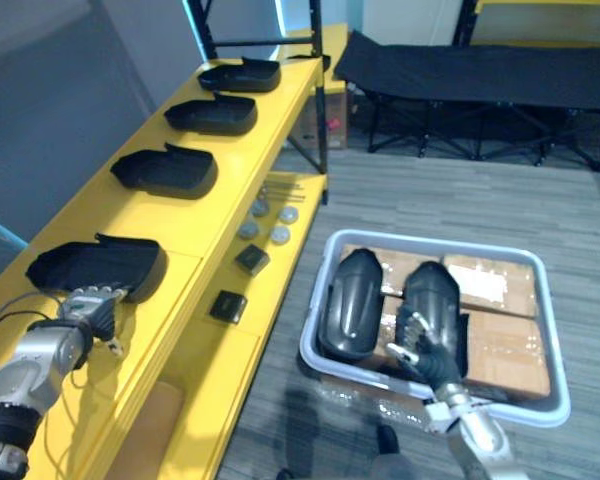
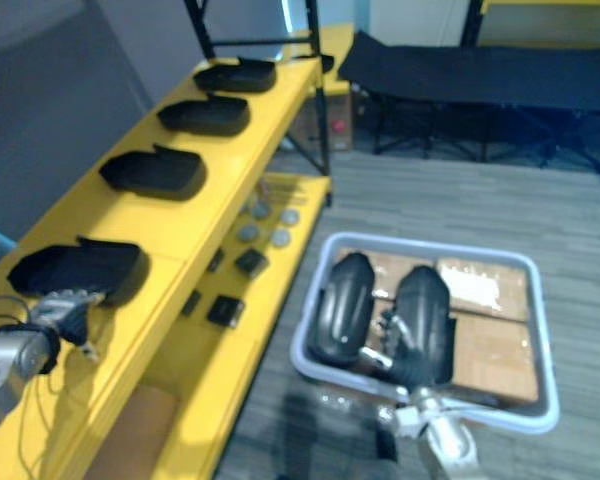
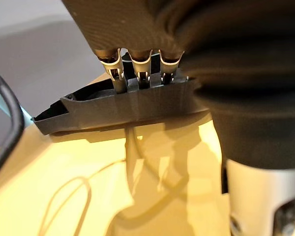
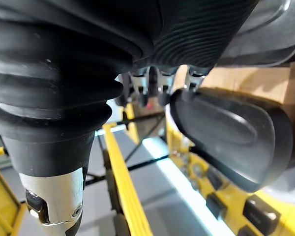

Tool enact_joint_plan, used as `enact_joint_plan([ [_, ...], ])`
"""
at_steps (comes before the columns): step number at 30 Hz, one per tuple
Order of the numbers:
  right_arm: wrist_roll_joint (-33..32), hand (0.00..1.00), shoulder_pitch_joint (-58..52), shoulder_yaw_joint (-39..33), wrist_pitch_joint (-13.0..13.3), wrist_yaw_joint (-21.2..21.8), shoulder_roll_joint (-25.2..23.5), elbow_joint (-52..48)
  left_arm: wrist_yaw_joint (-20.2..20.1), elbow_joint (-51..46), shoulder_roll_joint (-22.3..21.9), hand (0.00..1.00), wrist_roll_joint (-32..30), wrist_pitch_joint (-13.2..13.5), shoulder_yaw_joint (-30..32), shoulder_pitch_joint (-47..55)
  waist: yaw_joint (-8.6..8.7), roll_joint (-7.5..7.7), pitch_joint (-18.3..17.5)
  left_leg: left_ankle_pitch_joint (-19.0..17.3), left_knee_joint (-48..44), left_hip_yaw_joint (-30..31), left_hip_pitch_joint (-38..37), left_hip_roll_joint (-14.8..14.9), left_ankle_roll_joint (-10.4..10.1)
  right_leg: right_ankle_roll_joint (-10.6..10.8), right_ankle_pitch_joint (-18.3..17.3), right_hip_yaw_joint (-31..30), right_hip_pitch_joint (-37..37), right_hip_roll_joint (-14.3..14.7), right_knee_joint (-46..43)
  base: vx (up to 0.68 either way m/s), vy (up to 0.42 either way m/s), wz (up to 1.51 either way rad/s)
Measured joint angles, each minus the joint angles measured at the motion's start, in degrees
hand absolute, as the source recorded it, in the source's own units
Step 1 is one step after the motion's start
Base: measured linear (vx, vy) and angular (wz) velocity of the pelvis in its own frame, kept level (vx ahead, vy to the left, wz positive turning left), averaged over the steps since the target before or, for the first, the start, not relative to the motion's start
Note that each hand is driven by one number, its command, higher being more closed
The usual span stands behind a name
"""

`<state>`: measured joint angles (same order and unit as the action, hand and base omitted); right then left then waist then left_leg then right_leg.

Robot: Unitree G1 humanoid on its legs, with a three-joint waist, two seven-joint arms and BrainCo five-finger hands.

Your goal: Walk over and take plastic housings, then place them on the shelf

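Left arm: silver-grey, enters from the lower left and reaches forward with the forearm angled up. Left hand: held at the near rim of a plastic housing and touching it; its dark ribbed cover fills the upper part of the left wrist view.

Right arm: rises from the lower right edge with the forearm pointing up and inward. Right hand: palm inward, in the air above the near end of a second housing, its silver fingers spread and clear of the surface, dark tips not touching it, thumb on the inner side. Right wrist cover: dark and ribbed.
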<state>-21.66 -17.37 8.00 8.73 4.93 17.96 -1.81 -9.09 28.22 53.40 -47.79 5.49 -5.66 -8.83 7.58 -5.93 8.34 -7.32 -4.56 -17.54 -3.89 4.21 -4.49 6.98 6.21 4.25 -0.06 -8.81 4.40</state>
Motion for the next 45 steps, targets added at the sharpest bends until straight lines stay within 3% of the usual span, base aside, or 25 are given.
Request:
enact_joint_plan([
  [18, 0.0, 0.00, 0.2, 0.1, 0.0, 0.0, 0.0, 0.1, 1.6, 3.6, 0.0, 0.00, -4.5, -0.3, 0.1, 0.0, 0.73, -0.06, 0.6, 0.0, 0.0, -0.1, -0.1, 0.1, 0.0, 0.0, 0.0, 0.0, 0.0, 0.1, 0.0, 0.00, 0.000, 0.00],
  [45, 0.0, 0.00, 0.1, 1.1, 0.0, 0.4, 0.1, 0.2, 2.0, 9.2, 0.1, 0.00, -4.9, -0.7, 1.2, -0.6, 0.82, -0.44, 1.0, 0.0, -0.1, -0.1, -0.1, 0.2, 0.0, 0.0, 0.0, 0.0, 0.0, 0.2, 0.0, 0.00, 0.000, 0.00],
])
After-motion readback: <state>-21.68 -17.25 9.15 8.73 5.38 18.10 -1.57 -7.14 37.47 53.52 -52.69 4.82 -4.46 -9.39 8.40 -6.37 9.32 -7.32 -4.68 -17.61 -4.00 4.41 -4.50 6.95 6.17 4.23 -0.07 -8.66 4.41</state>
